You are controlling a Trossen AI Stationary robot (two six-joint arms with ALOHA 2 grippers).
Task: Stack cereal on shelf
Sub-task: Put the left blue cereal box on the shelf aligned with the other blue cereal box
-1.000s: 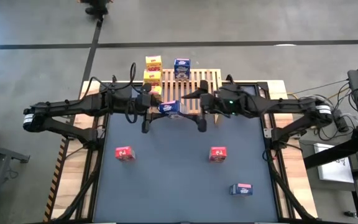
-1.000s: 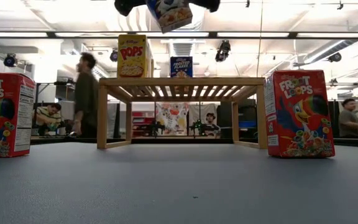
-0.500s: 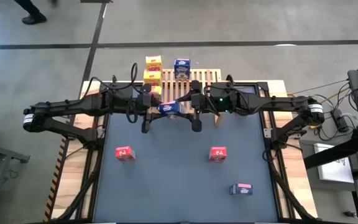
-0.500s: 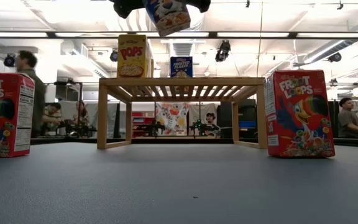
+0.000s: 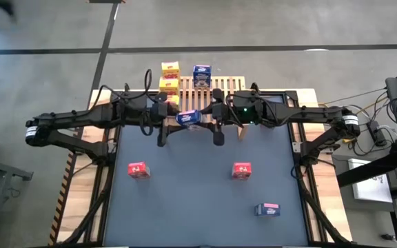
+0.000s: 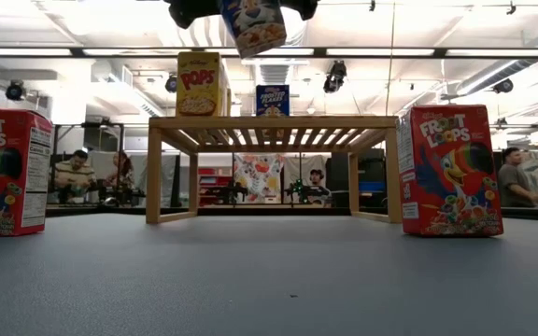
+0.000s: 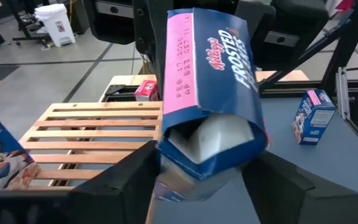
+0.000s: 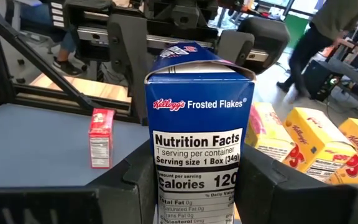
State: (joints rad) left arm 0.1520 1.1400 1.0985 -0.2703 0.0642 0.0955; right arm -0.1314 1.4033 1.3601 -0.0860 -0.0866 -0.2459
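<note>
A blue Frosted Flakes cereal box (image 5: 188,118) hangs high over the table, just in front of the wooden slatted shelf (image 5: 222,89). My left gripper (image 5: 173,118) comes at it from the left and my right gripper (image 5: 205,118) from the right, the right one shut on its end and the left one opening. In the low view the box (image 6: 255,23) shows tilted at the top edge, above the shelf (image 6: 274,121). Three yellow boxes (image 5: 169,77) and another blue box (image 5: 202,74) stand on the shelf's far left part. My left gripper has the box's crumpled, partly open end (image 7: 197,155) between its two fingers, coming in about level from the table's left. The box sticks out ahead of the fingers, lifted clear of table and shelf. My right gripper pinches the opposite end by its two narrow edges (image 8: 157,180), with the nutrition panel facing the wrist camera. The fingers come about level from the table's right. The box stands clear of everything below.
Two red boxes (image 5: 138,169) (image 5: 241,170) stand on the grey tabletop near the middle, and a blue box (image 5: 267,209) lies at the near right. Bare tabletop lies between them. People sit and stand in the room beyond the table's far edge.
My right gripper has moved toward the table's left up to the blue box and shut on its free end. The box has stayed in the air between the two grippers, tipping a little more upright in the low view.
</note>
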